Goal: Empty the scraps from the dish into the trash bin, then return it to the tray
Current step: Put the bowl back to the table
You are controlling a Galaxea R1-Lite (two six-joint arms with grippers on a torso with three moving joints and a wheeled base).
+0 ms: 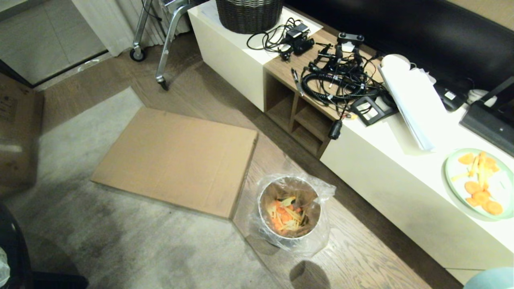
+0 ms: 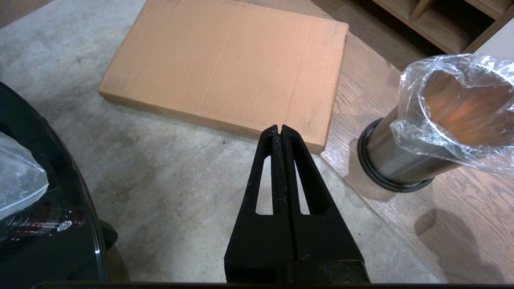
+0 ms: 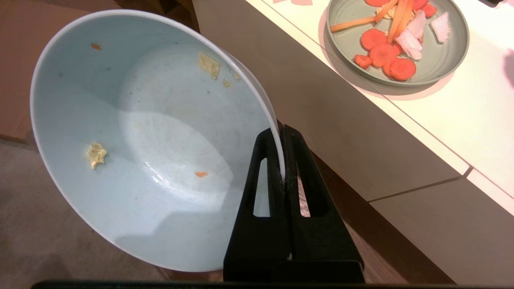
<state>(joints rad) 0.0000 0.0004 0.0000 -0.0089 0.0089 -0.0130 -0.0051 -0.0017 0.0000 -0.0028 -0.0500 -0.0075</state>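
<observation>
- The right claw [image 3: 282, 132] is closed on the rim of the dish [image 3: 140, 140], with one finger inside the rim and one outside.
- The dish is tilted, its open side towards the wrist camera; only a few tiny crumbs, yellow and orange, stick to its inner wall.
- In the head view a pale bluish curved edge [image 1: 492, 279] shows at the lower right corner; I cannot tell for sure that it is the dish.
- The left claw [image 2: 280, 130] holds nothing; its two fingers are pressed together, above the grey carpet [image 2: 168, 192].
- The trash bin [image 1: 290, 208] stands on the wooden floor [image 1: 361, 249], between the carpet and the low white table [image 1: 401, 176], apart from both.
- Its clear liner is folded over the rim, and the scraps [image 1: 286, 214], orange slices and pale yellow strips, lie at the bottom.
- A flat cardboard box [image 1: 176, 160] lies on the floor just left of the bin.
- On the table, near its right end, rests a pale green plate [image 1: 480, 182] with more carrot slices and peel.
- Farther along the table there are a stack of white paper [image 1: 409, 100] and a tangle of black cables [image 1: 333, 80].
- At the far end stands a dark woven basket [image 1: 249, 14].
</observation>
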